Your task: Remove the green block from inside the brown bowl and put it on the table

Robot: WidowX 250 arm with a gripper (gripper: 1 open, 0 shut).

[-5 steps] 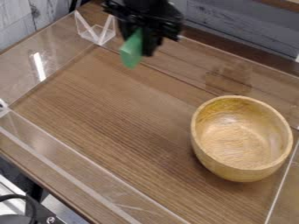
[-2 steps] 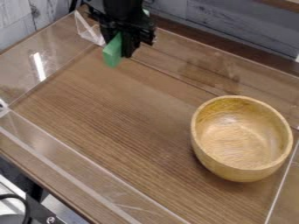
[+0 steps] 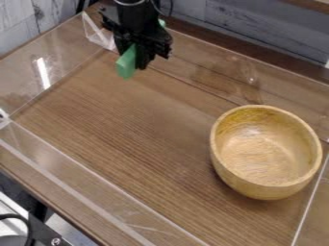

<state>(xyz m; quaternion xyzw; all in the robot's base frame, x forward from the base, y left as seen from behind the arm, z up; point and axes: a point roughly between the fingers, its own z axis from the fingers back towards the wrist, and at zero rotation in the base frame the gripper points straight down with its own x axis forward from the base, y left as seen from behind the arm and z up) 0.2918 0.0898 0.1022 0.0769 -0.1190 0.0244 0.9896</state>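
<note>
The green block (image 3: 127, 63) hangs level in my gripper (image 3: 134, 55), which is shut on its middle above the far left of the table (image 3: 129, 135). The black arm comes down from the top edge of the view. The brown bowl (image 3: 266, 151) stands empty at the right, well apart from the gripper. Whether the block's lower end touches the tabletop I cannot tell.
Clear acrylic walls (image 3: 77, 183) run around the table's edges, one close behind the gripper at the back left. A grey plank wall (image 3: 257, 24) lies beyond the back edge.
The gripper has carried the green block leftward and slightly down, from the back middle toward the back left. The bowl has not moved.
</note>
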